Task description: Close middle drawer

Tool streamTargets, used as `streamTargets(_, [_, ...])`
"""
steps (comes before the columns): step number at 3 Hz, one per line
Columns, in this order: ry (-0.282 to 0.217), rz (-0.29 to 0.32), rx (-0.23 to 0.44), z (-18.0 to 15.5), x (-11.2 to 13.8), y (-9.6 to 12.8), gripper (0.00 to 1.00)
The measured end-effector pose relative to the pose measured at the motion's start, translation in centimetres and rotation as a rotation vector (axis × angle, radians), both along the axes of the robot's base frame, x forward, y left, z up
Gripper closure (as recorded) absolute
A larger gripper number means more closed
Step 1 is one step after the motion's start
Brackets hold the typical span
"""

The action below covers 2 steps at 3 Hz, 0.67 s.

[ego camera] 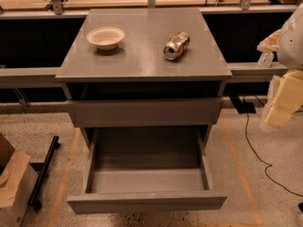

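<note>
Cream casing marks the robot's pincer (277, 113), hanging at the frame's right edge, well apart from the middle drawer (147, 201); whether it is apart or together cannot be told. The drawer juts far out, its flat front likely needing a push. A bowl (105, 37) and toppled can (176, 45) sit on the worktop (142, 60).

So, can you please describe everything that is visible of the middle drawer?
The middle drawer is a wide, shallow grey box with a plain flat front and no handle. It looks like painted wood or laminate. It stands pulled far out of the grey cabinet, level, below the upper front, so that its bare floor and both side walls show. Only the cabinet appears to hold it. The gripper is at the right edge of the view, higher up and well apart from it.
</note>
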<state>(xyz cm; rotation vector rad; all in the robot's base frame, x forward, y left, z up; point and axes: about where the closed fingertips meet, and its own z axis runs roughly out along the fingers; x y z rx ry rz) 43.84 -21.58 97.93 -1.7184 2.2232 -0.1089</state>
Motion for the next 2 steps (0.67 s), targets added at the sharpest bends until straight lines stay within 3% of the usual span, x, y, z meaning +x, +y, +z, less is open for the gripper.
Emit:
streamTargets(1, [0.000,0.000,0.000,0.00,0.00,0.00,0.00])
streamTargets(2, [-0.009,0.003,0.000,0.05,0.07,-0.02,0.25])
